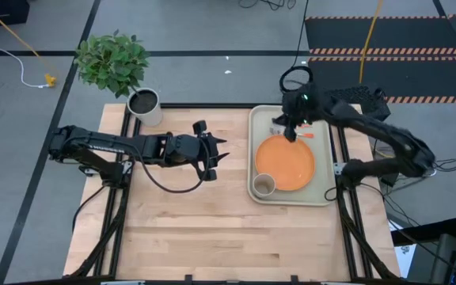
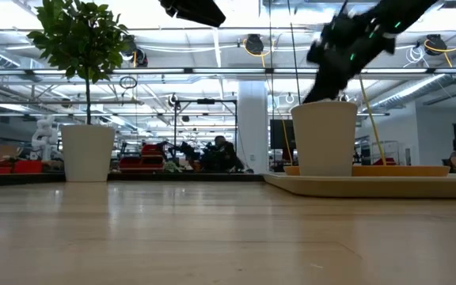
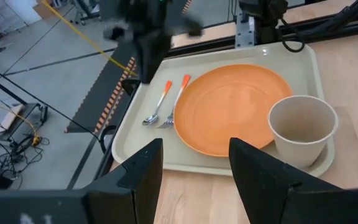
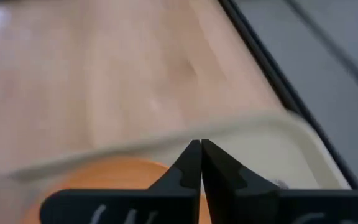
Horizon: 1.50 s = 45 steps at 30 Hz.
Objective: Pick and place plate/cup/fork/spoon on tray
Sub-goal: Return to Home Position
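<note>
Tray [image 1: 321, 192]: pale greenish-cream, rounded corners, raised rim, on the right half of the wooden counter [image 1: 212, 229].
Right gripper [image 1: 290, 131]: fingers [image 4: 191, 163] clenched together, grasping nothing; poised over the tray's far end, above the cutlery.
Left gripper [image 1: 214, 158]: fingers [image 3: 142, 171] spread apart, released, holding nothing; over bare counter left of the tray, well apart from it, pointing toward it.
Plate [image 1: 285, 162]: round, orange, flat in the tray's middle.
Cup [image 1: 264, 185]: small, beige, upright in the tray's near left corner, just beside the plate rim.
Fork [image 3: 176, 102] and spoon [image 3: 157, 106]: orange handles, silver heads, side by side on the tray's far end beside the plate.
Plant pot [image 1: 144, 104]: grey-white, dark soil, at the counter's far left edge.
</note>
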### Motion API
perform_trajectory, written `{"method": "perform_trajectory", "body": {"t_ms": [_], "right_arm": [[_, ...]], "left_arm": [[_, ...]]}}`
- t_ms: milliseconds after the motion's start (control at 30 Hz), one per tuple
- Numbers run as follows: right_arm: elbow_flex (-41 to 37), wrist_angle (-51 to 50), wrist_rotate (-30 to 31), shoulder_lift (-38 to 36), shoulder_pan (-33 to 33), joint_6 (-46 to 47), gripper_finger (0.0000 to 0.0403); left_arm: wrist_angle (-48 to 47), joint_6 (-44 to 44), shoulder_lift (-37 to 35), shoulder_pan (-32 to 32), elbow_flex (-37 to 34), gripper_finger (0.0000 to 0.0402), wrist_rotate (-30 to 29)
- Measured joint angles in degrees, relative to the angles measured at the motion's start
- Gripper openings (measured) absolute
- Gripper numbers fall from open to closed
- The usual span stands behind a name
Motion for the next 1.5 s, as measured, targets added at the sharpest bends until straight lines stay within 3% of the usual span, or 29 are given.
{"method": "perform_trajectory", "body": {"t_ms": [100,333,667,933,1067,1500], "right_arm": [[-2.6,3.3,1.6,-8.4,7.3,1.9,0.0001],[-8.8,6.1,13.7,-23.6,25.3,4.0,0.0],[-22.3,19.3,24.2,-30.5,45.3,5.3,0.0],[-34.5,37.3,25.7,-30.6,49.9,4.2,0.0],[-38.4,40.3,25.5,-31.8,49.9,2.0,0.0],[-44.8,41.8,25.5,-38.0,46.2,0.7,0.0]], "left_arm": [[0.2,-0.1,0.0,-0.6,0.0,0.0186,0.0],[5.7,-0.2,-0.1,-0.7,-1.9,0.0186,4.2],[17.9,-1.4,-0.1,-1.5,-10.6,0.0186,6.9],[29.2,-3.4,-0.2,-2.9,-18.4,0.0186,6.9],[32.4,-3.4,-0.2,-2.8,-21.4,0.0176,6.9],[38.8,-3.4,-1.4,0.1,-28.9,0.005,10.9]]}}
